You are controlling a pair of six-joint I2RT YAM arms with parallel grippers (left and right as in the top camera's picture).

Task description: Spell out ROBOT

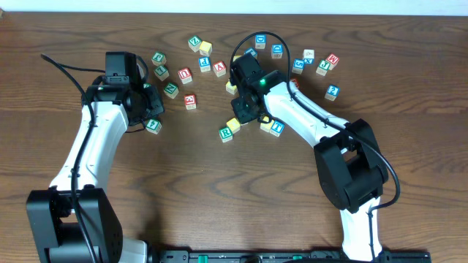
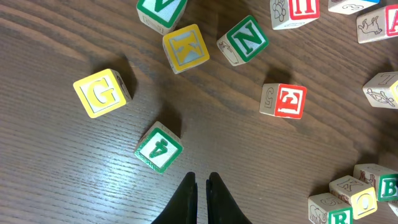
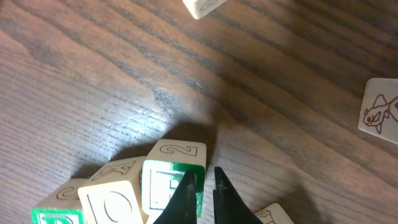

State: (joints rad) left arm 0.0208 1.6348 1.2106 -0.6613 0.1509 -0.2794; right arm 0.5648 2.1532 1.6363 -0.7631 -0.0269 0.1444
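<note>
1. two grippers hang over a dark wooden table (image 1: 66, 44) strewn with letter blocks (image 1: 185, 74).
2. the left gripper (image 2: 202, 178) has its fingers pinched almost together, with nothing between them. it hangs well above a green 4 block (image 2: 158, 147) without touching it.
3. near that block, each lying apart, are a yellow g block (image 2: 101, 93), a yellow k block (image 2: 186, 48), a green n block (image 2: 245, 40) and a red e block (image 2: 285, 101).
4. the right gripper (image 3: 202, 174) is likewise drawn close and grips nothing. its tips lie over the edge of a green-faced block (image 3: 168, 183); contact cannot be told.
5. that block is packed tight against an o block (image 3: 115, 202) in a small cluster (image 1: 230, 129) near the table's middle.
6. most other blocks lie scattered toward the far edge.
</note>
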